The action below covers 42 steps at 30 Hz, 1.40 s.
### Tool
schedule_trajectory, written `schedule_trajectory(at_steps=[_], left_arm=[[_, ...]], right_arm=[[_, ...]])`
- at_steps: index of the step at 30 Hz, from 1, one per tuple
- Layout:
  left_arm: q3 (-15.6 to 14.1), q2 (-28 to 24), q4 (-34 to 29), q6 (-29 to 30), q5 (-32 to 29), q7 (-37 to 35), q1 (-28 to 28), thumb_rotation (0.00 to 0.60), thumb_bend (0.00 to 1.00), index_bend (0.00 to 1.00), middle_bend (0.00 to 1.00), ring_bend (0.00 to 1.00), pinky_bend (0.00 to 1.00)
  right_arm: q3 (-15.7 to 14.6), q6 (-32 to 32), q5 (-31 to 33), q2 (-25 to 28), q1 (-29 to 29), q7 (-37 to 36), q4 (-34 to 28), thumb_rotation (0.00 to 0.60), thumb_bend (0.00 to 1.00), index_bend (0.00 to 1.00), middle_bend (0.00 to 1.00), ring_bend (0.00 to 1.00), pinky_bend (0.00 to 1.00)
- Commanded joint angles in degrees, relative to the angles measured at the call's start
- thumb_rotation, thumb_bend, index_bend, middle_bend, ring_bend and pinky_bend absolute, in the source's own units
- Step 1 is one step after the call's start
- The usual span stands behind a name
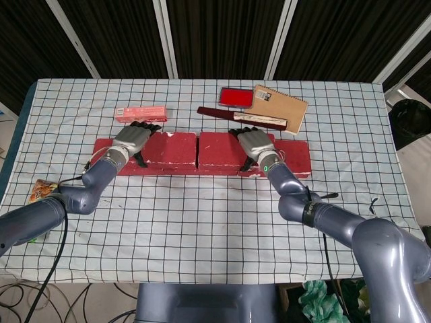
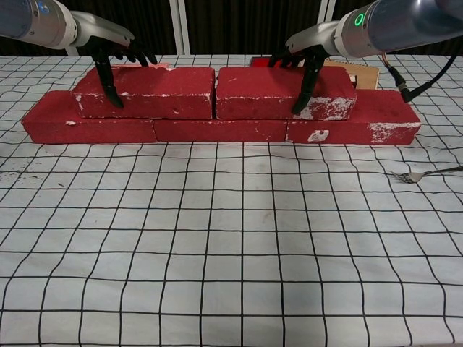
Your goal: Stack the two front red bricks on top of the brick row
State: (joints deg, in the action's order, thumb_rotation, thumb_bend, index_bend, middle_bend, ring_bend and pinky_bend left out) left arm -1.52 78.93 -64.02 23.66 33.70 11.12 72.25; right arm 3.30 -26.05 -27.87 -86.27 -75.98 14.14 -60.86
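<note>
Already both white-scuffed red bricks [image 2: 217,90] top the brick row [image 2: 217,129].

Five red bricks [image 2: 181,92] — two stacked (three beneath).

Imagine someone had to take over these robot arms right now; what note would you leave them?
Left hand: grips the upper left brick, thumb down its front face.
Right hand: grips the upper right brick the same way.
Both upper bricks sit side by side, nearly touching, on the bottom row of three bricks.
Done: both bricks are stacked on the row.
Left: let go with both hands and pull the arms back, taking care not to nudge the bricks.
Behind the row lie a pink box, a red case and a notebook; a fork lies at the right.
</note>
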Motion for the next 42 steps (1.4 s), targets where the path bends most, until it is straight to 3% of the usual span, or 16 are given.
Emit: schedule_trajectory(at_steps=[1, 42], left_arm=[[0.09, -0.07, -0.15, -0.05, 0.26, -0.14, 0.01, 0.600, 0.00, 0.04, 0.07, 0.00, 0.00], [-0.13, -2.04, -2.98, 1.26, -0.57, -0.42, 0.50, 0.600, 0.00, 0.03, 0.06, 0.00, 0.00]], right_arm=[[0.04, -0.25, -0.03, 0.12, -0.01, 0.02, -0.18, 0.600, 0.13, 0.07, 0.07, 0.05, 0.09], [-1.24, 0.10, 2.26, 0.54, -1.18, 0.40, -1.18, 0.600, 0.08, 0.04, 0.01, 0.03, 0.09]])
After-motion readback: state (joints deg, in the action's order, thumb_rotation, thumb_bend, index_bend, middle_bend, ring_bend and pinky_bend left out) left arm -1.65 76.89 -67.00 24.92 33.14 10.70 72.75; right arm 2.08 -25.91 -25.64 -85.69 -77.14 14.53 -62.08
